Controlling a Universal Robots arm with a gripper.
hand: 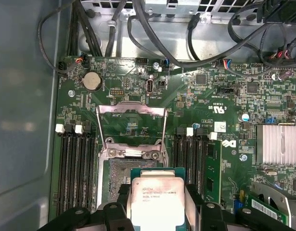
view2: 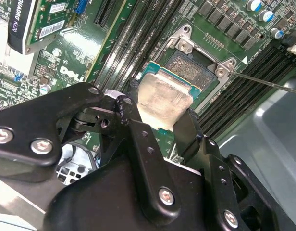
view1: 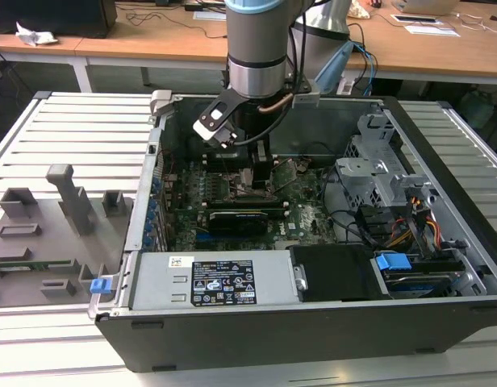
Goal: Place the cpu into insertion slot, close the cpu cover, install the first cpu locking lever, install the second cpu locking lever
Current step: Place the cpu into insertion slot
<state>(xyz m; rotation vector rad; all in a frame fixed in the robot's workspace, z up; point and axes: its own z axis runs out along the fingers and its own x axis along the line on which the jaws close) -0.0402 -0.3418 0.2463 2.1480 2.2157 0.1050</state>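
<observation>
Plainly, the first step was in hand: the chip was being brought to its socket.
The hand point(view1: 262, 173) reached down into the open computer case point(view1: 232, 339), clamped on the chip point(hand: 155, 199) by two opposite edges. The first wrist view showed the chip partly over the bare socket point(hand: 117, 171), with the cover point(hand: 131, 109) swung open beyond it. The second wrist view added a thin lever point(view2: 263, 79) standing free beside the socket. Whether chip and socket touched, I could not tell. Seating it, I judged, called for squaring the chip with the socket.
</observation>
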